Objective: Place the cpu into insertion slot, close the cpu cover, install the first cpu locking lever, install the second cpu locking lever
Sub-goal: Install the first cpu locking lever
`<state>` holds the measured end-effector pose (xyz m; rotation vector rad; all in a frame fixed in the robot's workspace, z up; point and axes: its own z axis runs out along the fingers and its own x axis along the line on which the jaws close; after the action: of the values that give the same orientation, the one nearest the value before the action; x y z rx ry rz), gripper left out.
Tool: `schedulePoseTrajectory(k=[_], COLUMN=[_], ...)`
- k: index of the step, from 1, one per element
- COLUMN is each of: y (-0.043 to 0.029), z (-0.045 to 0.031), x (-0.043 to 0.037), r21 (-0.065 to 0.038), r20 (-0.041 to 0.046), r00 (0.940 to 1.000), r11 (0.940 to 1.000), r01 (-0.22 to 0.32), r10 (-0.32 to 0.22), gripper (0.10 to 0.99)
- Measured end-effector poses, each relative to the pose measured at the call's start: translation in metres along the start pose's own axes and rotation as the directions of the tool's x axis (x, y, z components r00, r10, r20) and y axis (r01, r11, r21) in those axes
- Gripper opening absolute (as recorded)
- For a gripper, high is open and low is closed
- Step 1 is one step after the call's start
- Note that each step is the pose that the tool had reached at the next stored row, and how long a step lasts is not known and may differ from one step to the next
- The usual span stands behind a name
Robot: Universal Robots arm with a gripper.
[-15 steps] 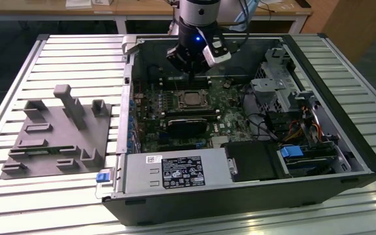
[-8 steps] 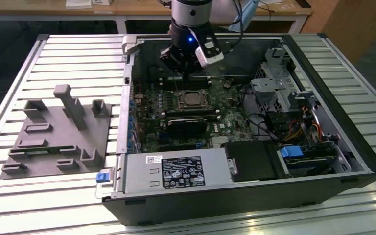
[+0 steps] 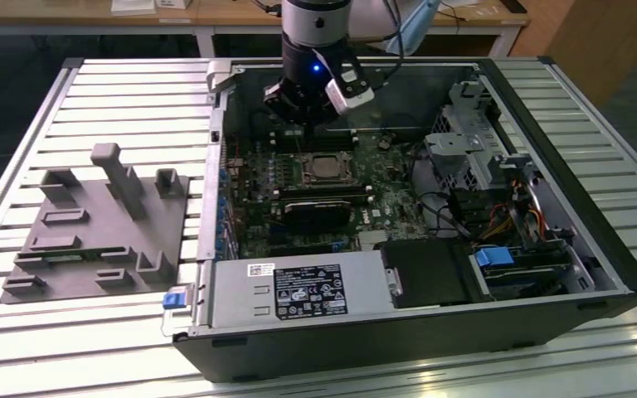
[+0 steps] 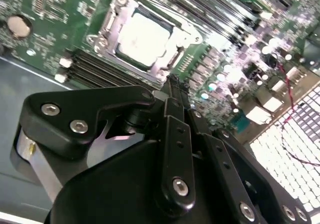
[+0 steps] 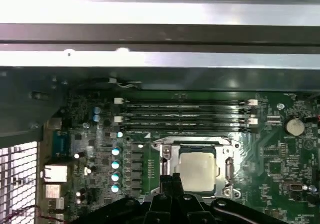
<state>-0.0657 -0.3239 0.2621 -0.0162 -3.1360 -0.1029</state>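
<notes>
The cpu (image 3: 324, 168) (image 4: 142, 38) (image 5: 198, 170) lies flat in the insertion slot on the green board, silvery top up. Around it, the cpu cover (image 4: 186, 33) (image 5: 165, 154) lies down as a metal frame, hiding most of the slot. A thin metal lever (image 5: 195, 141) runs along one edge of the cover; I cannot tell whether it is latched. My gripper (image 3: 298, 133) (image 4: 172, 82) (image 5: 170, 180) hangs just above the board beside the cpu. Its black fingers are shut together with nothing between them.
The open computer case (image 3: 540, 108) lies on a slatted table. Long memory slots (image 5: 185, 116) sit beside the socket, and a black block (image 3: 318, 211) lies in front of it. A power supply (image 3: 296, 290), cables (image 3: 484, 215) and a grey fixture (image 3: 97, 224) are nearby.
</notes>
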Motion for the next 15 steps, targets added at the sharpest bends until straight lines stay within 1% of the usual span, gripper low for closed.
schedulePoseTrajectory(k=[3, 5, 9, 15], y=[-0.0001, -0.0002, 0.0009, 0.0057], z=[0.0003, 0.0006, 0.001, 0.0028], x=[0.0105, 0.0159, 0.0218, 0.026], r21=[-0.001, -0.001, -0.001, -0.001], r20=[0.0071, 0.0107, 0.0123, 0.0124], r00=[1.0, 0.9999, 0.9999, 0.9999], r11=[1.0, 1.0, 1.0, 1.0], r01=[0.0, 0.0, 0.001, 0.001], r10=[0.0, 0.0, -0.001, -0.001], gripper=[0.118, 0.118, 0.118, 0.118])
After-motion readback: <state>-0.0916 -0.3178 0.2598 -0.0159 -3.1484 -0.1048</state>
